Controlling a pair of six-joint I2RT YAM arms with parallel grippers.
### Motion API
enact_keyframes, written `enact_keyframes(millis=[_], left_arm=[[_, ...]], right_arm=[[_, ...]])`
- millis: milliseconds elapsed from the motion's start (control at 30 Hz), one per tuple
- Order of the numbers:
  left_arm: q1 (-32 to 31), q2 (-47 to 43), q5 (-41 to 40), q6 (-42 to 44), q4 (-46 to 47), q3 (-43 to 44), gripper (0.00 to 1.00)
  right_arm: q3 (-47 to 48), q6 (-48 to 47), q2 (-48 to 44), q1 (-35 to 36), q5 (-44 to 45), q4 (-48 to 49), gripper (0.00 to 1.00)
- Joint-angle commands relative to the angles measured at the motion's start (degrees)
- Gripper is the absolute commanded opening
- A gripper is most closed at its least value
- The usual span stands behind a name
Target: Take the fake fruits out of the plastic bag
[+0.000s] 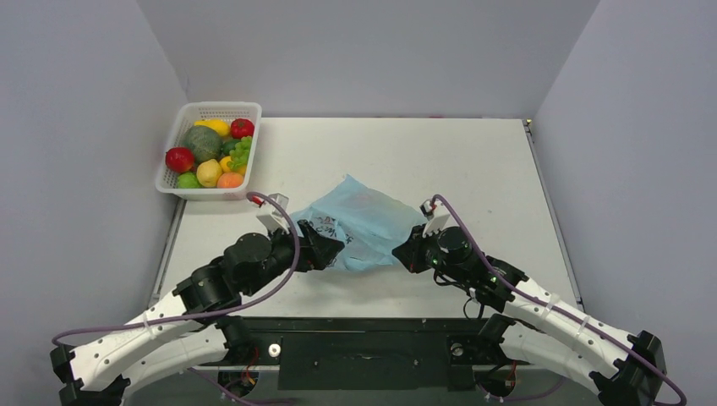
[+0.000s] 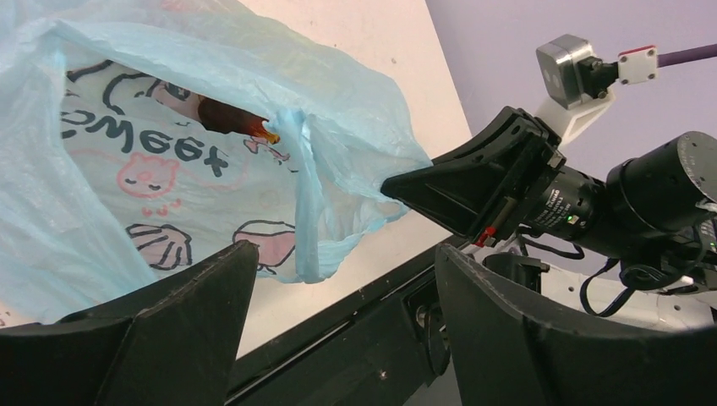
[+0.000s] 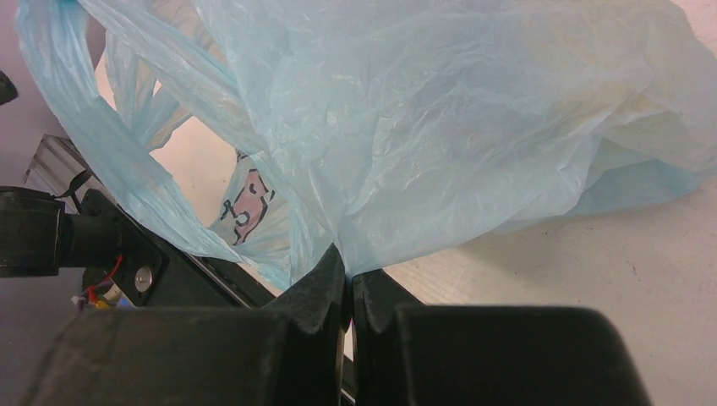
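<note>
Top view: plastic bag [image 1: 363,222] lies crumpled on the table [image 1: 473,169], near-centre, between my two arms. My left gripper [image 1: 331,247] sits at the bag's near-left edge, by the dark printing. My right gripper [image 1: 399,251] is at its near-right edge, touching the film. A white lattice basket [image 1: 221,108] at the far-left corner holds assorted toy fruits [image 1: 207,152], well apart from the bag.

Left wrist view: my left gripper [image 2: 344,254] is released, jaws spread wide with nothing between the pads. The bag's mouth [image 2: 169,76] gapes just beyond them, and a loop handle [image 2: 306,203] hangs down in front. Inside, one dark brown fake fruit [image 2: 232,118] shows against the printed film (pink figures, dark letters). No other fruit can be made out in the bag. My right gripper [image 2: 397,188] meets the bag's right edge, tip on the plastic.

Right wrist view: my right gripper [image 3: 348,269] is clenched, fingertips pressed together and pinching a fold of the bag [image 3: 440,110]. The film billows up and away from the pinch, the rest resting on the table to the right. No fruit is visible from here.
</note>
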Motion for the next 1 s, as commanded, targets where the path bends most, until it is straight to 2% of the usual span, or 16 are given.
enact_keyframes(millis=[0,200,267,333,367,433,467,500,533,600,733,967], left_arm=[[1.17,8.41,6.11,1.4,4.51,2.19,0.73],[1.18,17.93,7.39,3.07,8.35,5.73,0.63],[1.22,19.54,8.52,4.25,11.14,6.55,0.53],[1.11,20.75,10.53,5.56,13.99,6.74,0.31],[0.93,21.0,11.31,6.53,15.15,6.65,0.11],[0.55,21.0,13.22,7.85,18.63,5.61,0.0],[0.49,20.56,15.0,8.43,21.5,4.33,0.0],[0.34,20.25,15.56,9.64,22.69,3.77,0.0],[0.25,19.56,17.67,10.39,24.17,2.77,0.0],[-0.27,18.5,19.72,14.09,24.62,1.89,0.0],[-0.53,18.52,23.02,18.51,22.32,2.18,0.0],[-0.7,21.38,28.01,22.52,19.46,3.72,0.0]], right_arm=[[1.34,0.91,-0.12,-0.27,-1.73,3.09,0.0],[1.66,2.24,-1.38,-0.27,-2.29,2.59,0.0],[1.53,3.61,-1.82,-0.29,-2.11,2.23,0.0],[1.44,6.45,-2.15,-0.31,-1.77,1.91,0.0],[1.54,8.96,-2.25,-0.28,-0.66,0.84,0.0],[2.34,13.56,-2.5,-0.31,2.6,-3.1,0.1],[3.33,15.1,-2.37,-0.33,5.4,-4.49,0.26],[3.89,18.11,-2.23,-0.35,6.23,-7.51,0.35],[5.05,19.49,-1.91,-0.39,7.43,-8.89,0.5],[6.35,23.43,-1.32,-0.36,7.66,-12.49,0.64],[8.38,27.68,-0.72,0.89,8.73,-16.07,0.73],[15.31,31.2,2.38,5.88,16.07,-21.97,0.79]])
